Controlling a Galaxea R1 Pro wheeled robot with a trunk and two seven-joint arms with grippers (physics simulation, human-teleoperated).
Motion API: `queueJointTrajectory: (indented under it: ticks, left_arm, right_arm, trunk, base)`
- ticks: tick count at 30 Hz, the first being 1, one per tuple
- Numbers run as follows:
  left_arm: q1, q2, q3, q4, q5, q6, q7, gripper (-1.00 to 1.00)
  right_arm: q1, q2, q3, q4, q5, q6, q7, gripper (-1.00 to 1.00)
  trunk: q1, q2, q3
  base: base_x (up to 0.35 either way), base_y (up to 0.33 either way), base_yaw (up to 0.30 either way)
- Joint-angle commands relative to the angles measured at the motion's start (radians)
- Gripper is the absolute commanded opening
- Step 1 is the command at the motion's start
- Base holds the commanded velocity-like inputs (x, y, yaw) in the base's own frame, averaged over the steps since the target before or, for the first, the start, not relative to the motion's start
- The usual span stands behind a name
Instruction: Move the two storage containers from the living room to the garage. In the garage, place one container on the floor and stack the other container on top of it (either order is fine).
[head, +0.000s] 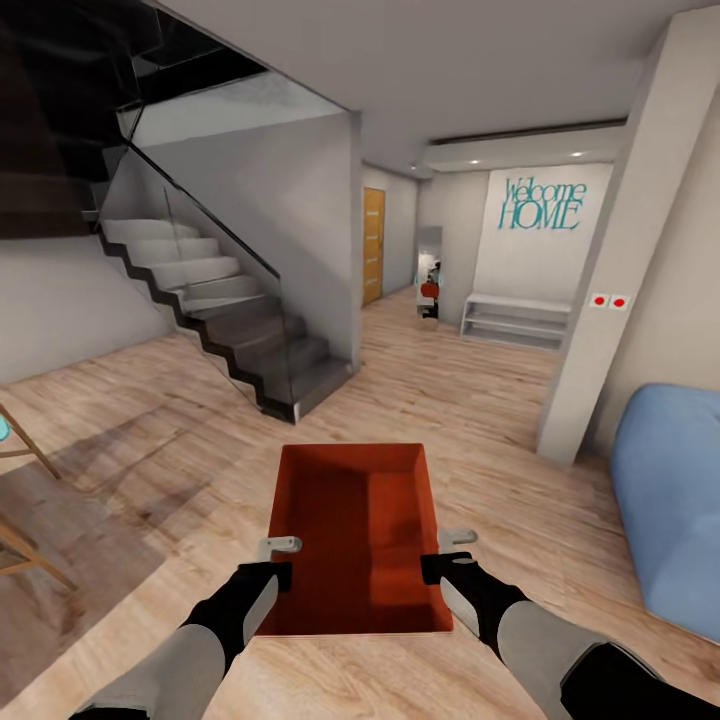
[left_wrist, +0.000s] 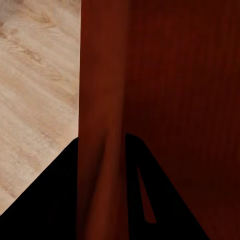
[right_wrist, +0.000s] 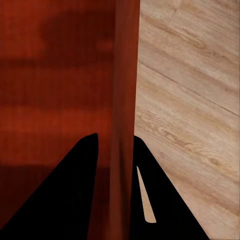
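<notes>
Head view: left tool (head: 281, 560) and right tool (head: 440, 553) each clamp a bin (head: 355, 520) wall; wood door (head: 372, 246) at 12 o'clock; garage unreached, stacking undone.

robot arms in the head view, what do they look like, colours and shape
Both arms have pale grey forearm shells that change to black wrist sections. The left gripper and right gripper have small light grey fingers. In the wrist views, the fingers show as black wedges. No cables or markings are visible.
</notes>
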Motion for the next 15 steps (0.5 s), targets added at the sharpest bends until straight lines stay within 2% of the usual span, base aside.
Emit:
queueJointTrajectory:
  ticks: [1, 6, 15]
  left_arm:
    - [0.000, 0.020, 0.001, 0.001, 0.008, 0.007, 0.008, -1.00]
    - [0.000, 0.020, 0.001, 0.001, 0.008, 0.007, 0.008, -1.00]
    - [0.000, 0.020, 0.001, 0.001, 0.008, 0.007, 0.008, -1.00]
  right_arm:
    - [-0.002, -0.010, -0.005, -0.005, 0.012, -0.026, -0.006, -1.00]
    - [-0.002, -0.010, -0.005, -0.005, 0.012, -0.025, -0.006, -1.00]
    - [-0.001, -0.009, -0.005, -0.005, 0.012, -0.025, -0.006, -1.00]
  trunk:
    - [0.001, -0.002, -0.002]
    - [0.001, -0.002, -0.002]
    - [0.001, -0.002, -0.002]
  base:
    - [0.321, 0.000, 0.000]
    - [0.322, 0.000, -0.068]
    - [0.321, 0.000, -0.234]
